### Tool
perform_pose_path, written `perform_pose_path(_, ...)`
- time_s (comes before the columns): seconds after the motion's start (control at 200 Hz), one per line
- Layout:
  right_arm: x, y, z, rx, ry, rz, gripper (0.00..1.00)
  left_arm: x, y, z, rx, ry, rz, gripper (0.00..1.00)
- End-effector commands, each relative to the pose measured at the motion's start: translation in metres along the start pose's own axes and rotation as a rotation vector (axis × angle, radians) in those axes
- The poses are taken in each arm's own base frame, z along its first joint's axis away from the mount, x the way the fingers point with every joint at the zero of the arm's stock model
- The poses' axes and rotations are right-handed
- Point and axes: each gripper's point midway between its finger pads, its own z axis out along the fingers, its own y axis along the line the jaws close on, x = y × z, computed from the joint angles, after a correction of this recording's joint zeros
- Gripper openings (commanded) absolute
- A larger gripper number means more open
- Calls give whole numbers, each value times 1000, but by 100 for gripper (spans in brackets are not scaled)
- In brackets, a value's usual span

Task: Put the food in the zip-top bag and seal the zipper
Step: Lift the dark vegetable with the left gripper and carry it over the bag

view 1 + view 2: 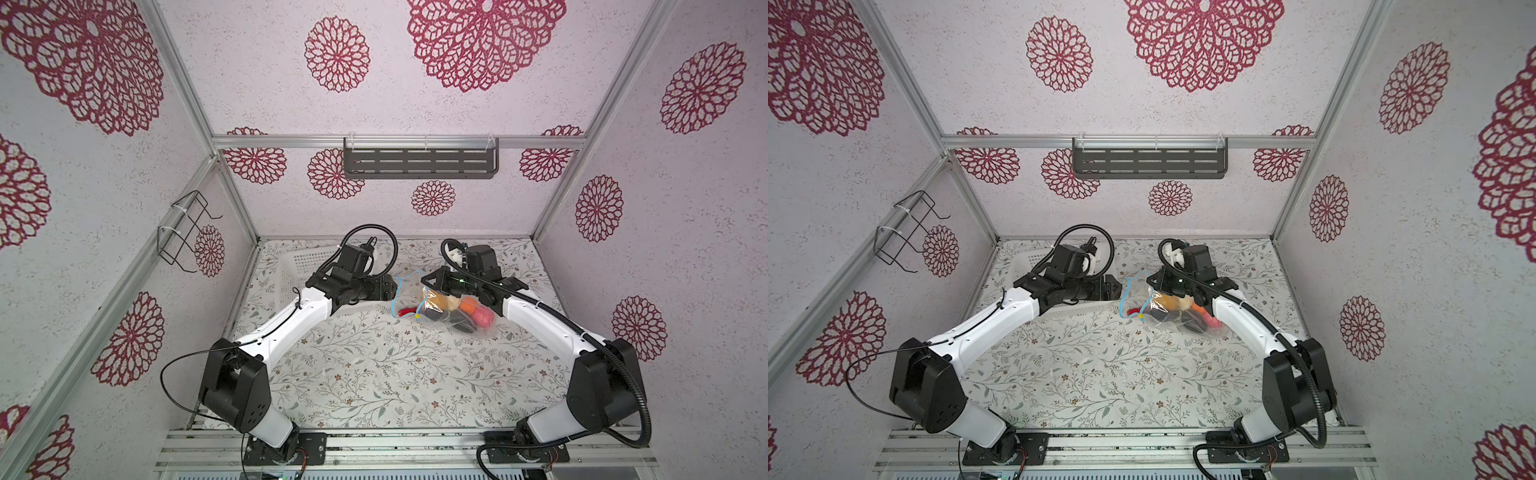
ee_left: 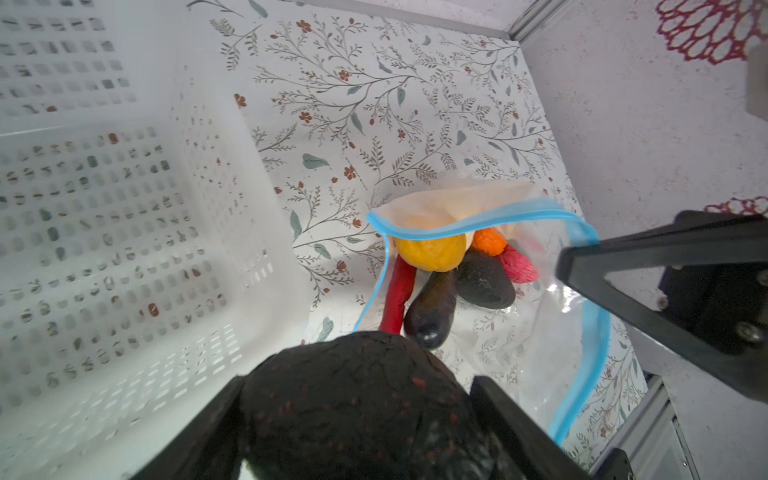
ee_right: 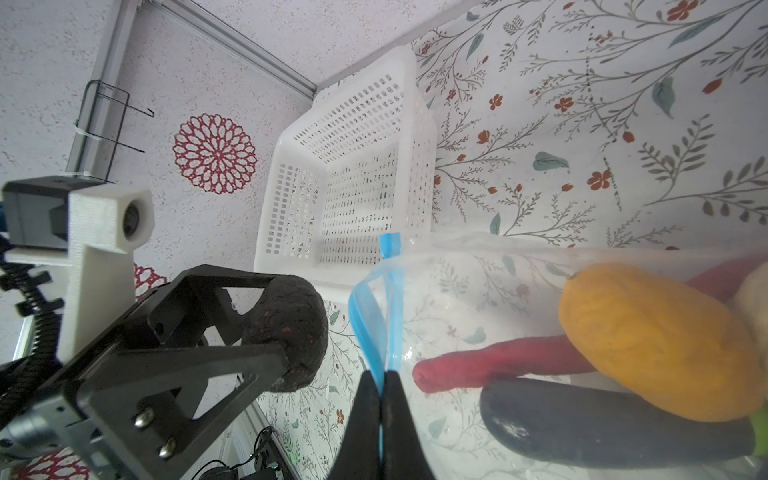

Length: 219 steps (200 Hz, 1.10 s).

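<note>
left pincer (image 1: pixel 387 291) grips 1 black lump (image 3: pixel 291 328) just before zip-top bag (image 2: pixel 540 332) mouth | right pincer (image 3: pixel 380 390) pinched tight on zipper (image 2: pixel 457 224) | potato shape (image 2: pixel 430 253), red chilli (image 2: pixel 399 295) inside

Nothing here can be read: no words, numbers, labels or brand marks. The zip-top bag (image 3: pixel 478 299) pinched in the right gripper (image 3: pixel 381 376) is plain clear plastic. The black lump (image 3: pixel 291 332) between the fingers of the left gripper (image 2: pixel 357 384) is unmarked. The white basket (image 3: pixel 286 208) just beside that gripper shows only rows of holes. The walls (image 1: pixel 257 83) and table cover (image 1: pixel 374 374) carry patterns, not signs.
</note>
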Motion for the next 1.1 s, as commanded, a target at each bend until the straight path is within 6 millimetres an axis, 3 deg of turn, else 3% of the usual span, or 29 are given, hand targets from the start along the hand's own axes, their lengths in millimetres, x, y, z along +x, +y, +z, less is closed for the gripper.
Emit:
perform_pose_path(0.0,-13,22,-17,-60,-51,-26,0,-4,-24,2,99,-33,59,66)
perform_pose_path(0.36,-14,24,-16,-65,-48,-26,0,8,-39,12,201,-10,88,67)
perform_pose_path(0.685,-15,25,-16,-66,-49,-26,0,15,-32,26,182,5,81,69)
perform_pose_path(1.091,-15,24,-17,-64,-52,-25,0,21,-40,37,216,20,65,69)
